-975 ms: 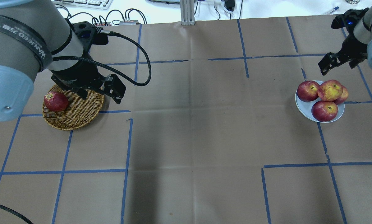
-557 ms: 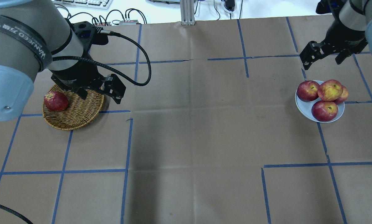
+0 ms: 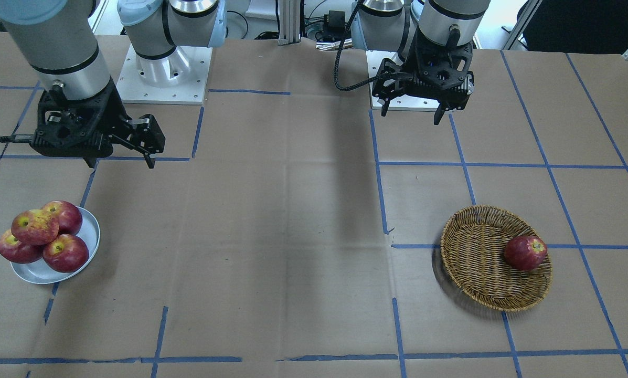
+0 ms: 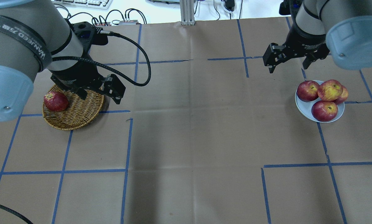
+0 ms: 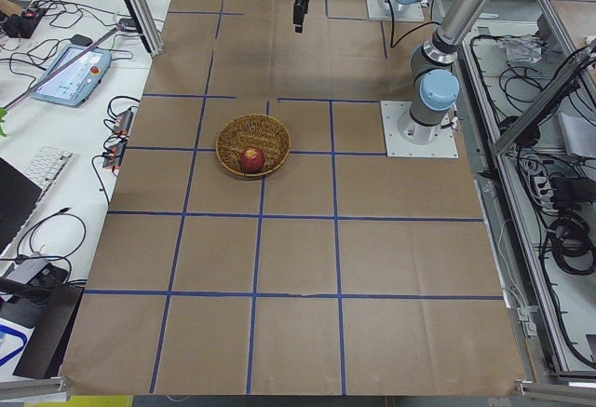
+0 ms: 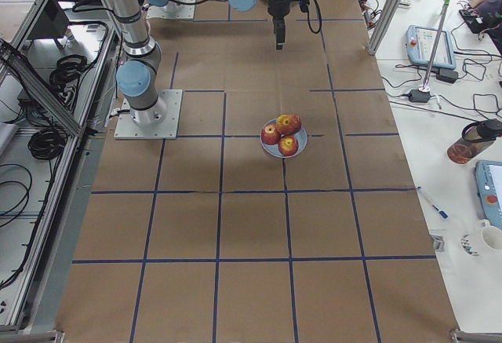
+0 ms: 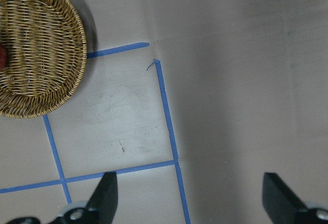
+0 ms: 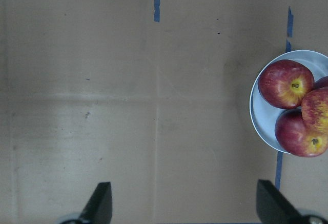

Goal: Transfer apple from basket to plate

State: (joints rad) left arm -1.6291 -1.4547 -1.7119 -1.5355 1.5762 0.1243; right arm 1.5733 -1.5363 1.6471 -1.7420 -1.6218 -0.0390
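On the glossy round plate (image 4: 303, 107): the streaked apple (image 4: 330, 90).

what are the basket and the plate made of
Basket: woven wicker or rattan by the look, tan and matt, with interlaced strands showing. Plate: smooth, pale bluish-white, glossy; probably glazed ceramic, though plastic or melamine cannot be ruled out.

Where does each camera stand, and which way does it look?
Left wrist: downward; left gripper, basket.
Right wrist: downward; right gripper, plate.
Exterior left: table end by basket; left arm near.
Exterior right: table end by plate; right arm near.
Front-facing: across the table, facing both arm bases.
Overhead: behind the robot, forward and down; both arms.
Front-facing and overhead share basket, plate.
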